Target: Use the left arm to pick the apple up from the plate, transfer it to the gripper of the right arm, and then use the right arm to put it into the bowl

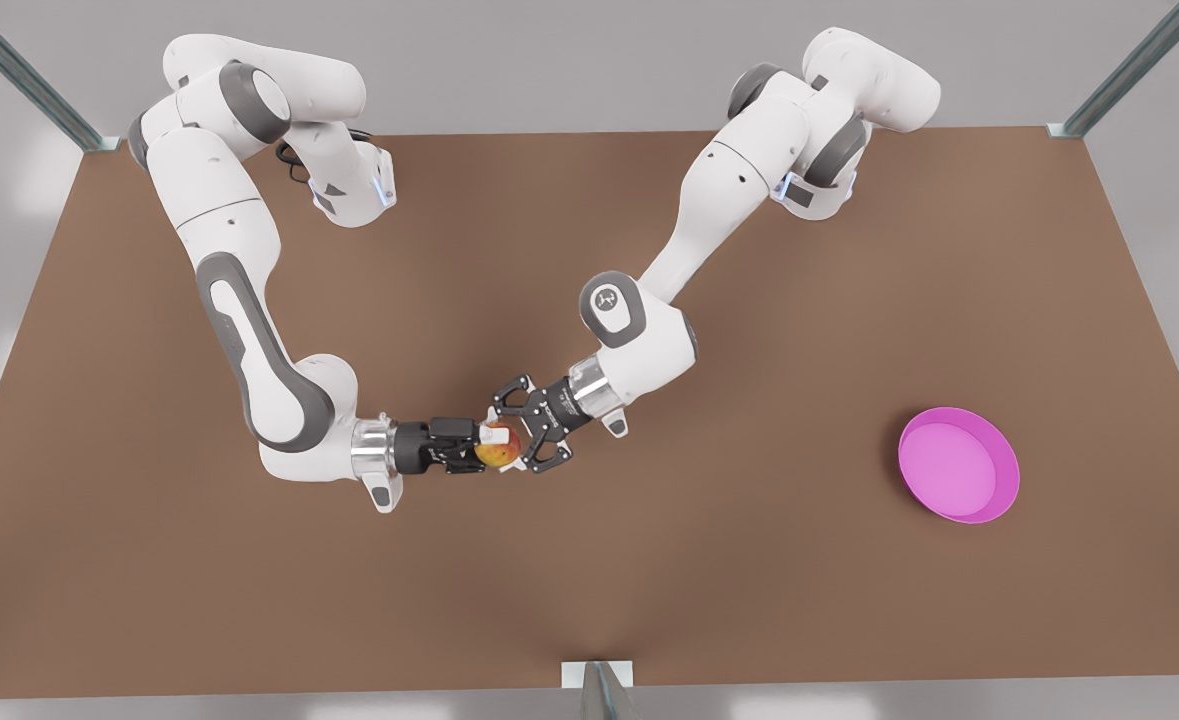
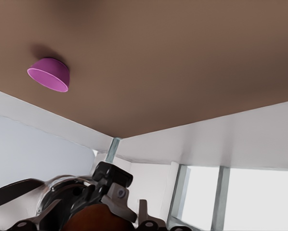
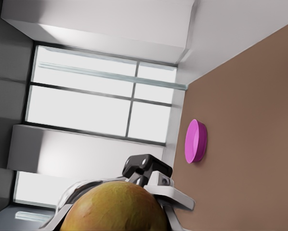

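The red-and-yellow apple [image 1: 499, 453] hangs above the middle of the brown table, with my right gripper [image 1: 487, 446] shut on it from the front view's left. My left gripper [image 1: 519, 430] faces it from the other side, open, with one finger on each side of the apple and the apple at its mouth. The apple [image 3: 115, 207] looms close in the right wrist view and is dark in the left wrist view [image 2: 98, 219]. The pink bowl [image 1: 959, 465] stands on the table, hidden in the front view but seen from the left wrist [image 2: 48, 74]. The pink plate [image 3: 196, 141] appears edge-on in the right wrist view.
Both arms reach in from the table's far side and meet near the centre. Metal frame posts [image 1: 599, 690] stand at the table's edges and corners. Bare brown tabletop [image 1: 749, 560] lies between the grippers and the plate.
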